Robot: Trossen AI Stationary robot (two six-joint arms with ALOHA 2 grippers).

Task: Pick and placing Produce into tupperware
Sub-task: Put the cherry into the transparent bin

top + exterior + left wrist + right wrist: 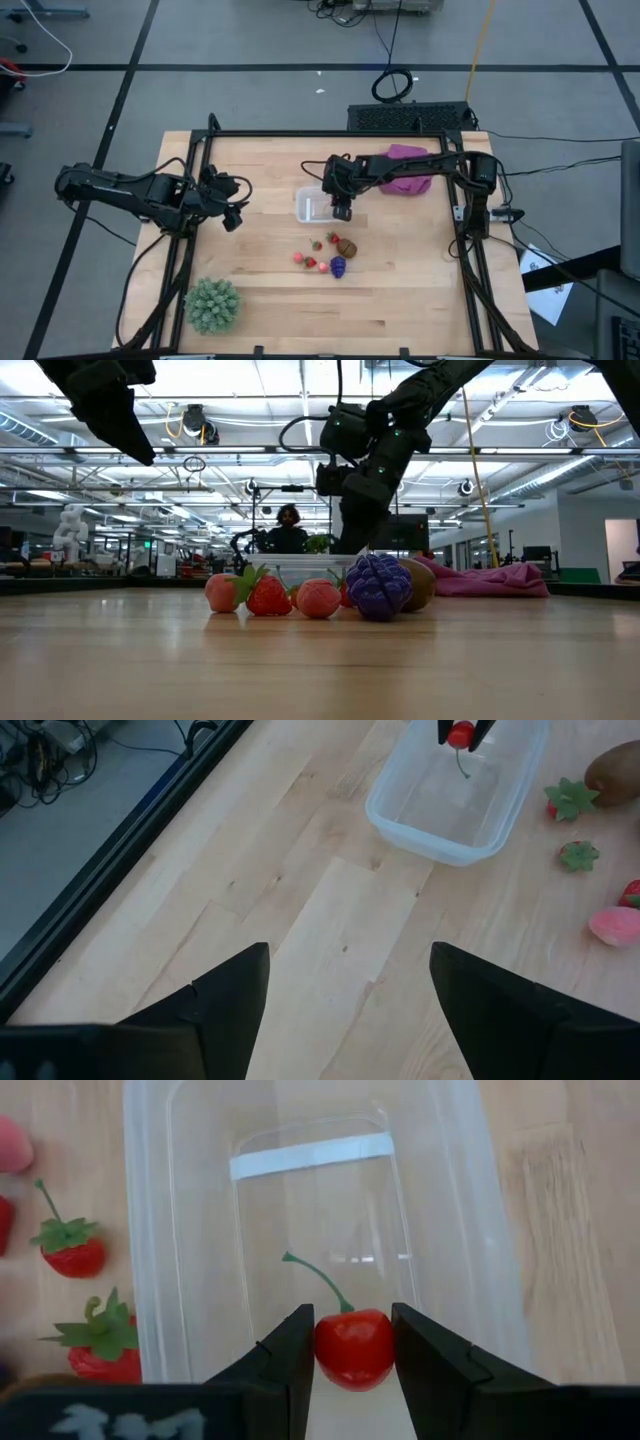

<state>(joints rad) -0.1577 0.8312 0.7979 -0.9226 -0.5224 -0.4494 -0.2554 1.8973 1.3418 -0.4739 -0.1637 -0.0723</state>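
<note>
Table (400,300): pale wood top inside a black frame.

Right arm reaches in from the right edge toward table centre. Right gripper (342,210) sits over the tub (312,205), a clear rectangular container with rounded corners lying just left of centre. In the right wrist view the jaws are clamped on a small red cherry (352,1348) with a thin green stem, held above the tub's open interior (not touching the floor, as far as can be judged). A white strip (311,1156) crosses the tub's far end; no writing can be read on it.

Left arm waits at the table's left edge. Left gripper (236,205) has jaws apart with nothing between them, well left of the tub.

Cloth (408,170): magenta, bunched at the far right, under the right arm.

Spiky green ball (212,305): near left corner, well apart from all else.

Remaining produce lies on bare wood just near-side of the tub: grape cluster (338,266) (dark purple), brown piece (347,246) beside it, strawberries (331,238) and pink-red pieces (298,258) close by. None of these is in the tub.

No brand or label text legible anywhere.
</note>
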